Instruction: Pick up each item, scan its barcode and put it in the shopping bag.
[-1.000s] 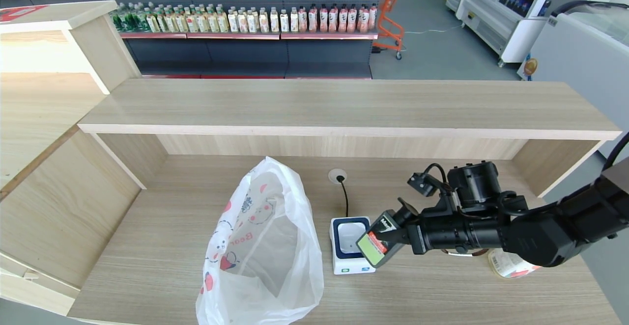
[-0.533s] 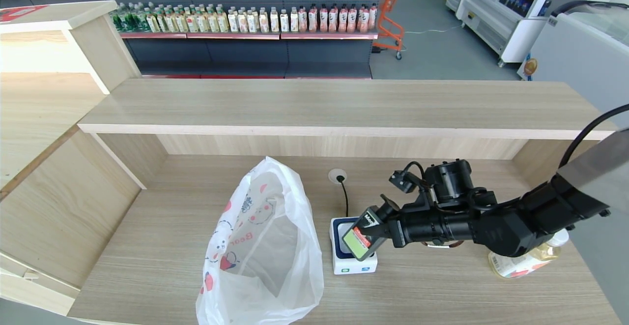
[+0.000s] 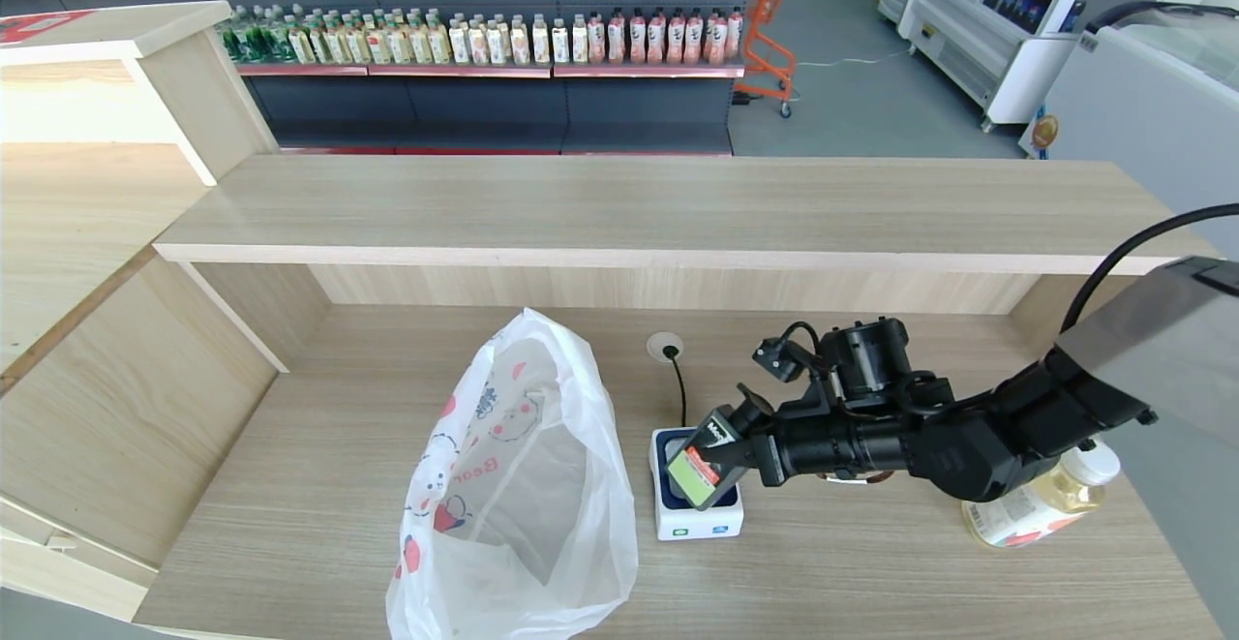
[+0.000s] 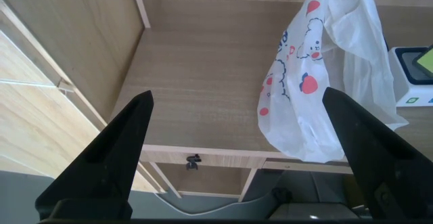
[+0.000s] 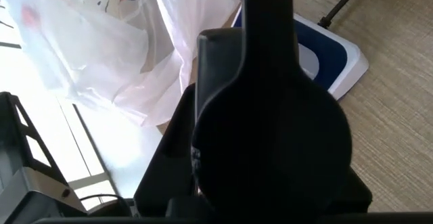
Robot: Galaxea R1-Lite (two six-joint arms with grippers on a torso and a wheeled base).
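The right tool (image 3: 714, 448) is clamped on a small dark box (image 3: 693, 472) with a green and red label, just above the scanner (image 3: 699, 522), the shopping bag (image 3: 513, 485) near on its left, while the left tool (image 4: 238, 102) has its fingers apart.

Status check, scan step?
Right gripper shut on pack, over scanner. Left gripper open, apart from shopping bag. Bottle on counter, out of the way.

Red lettering among cartoon prints on the shopping bag (image 3: 481, 473), seen reversed through the plastic, white lettering on the dark end of the small box (image 3: 704, 464) in the right claw (image 3: 724, 448), printed label on the bottle (image 3: 1026, 512) on the counter (image 3: 852, 577), none clear enough to read
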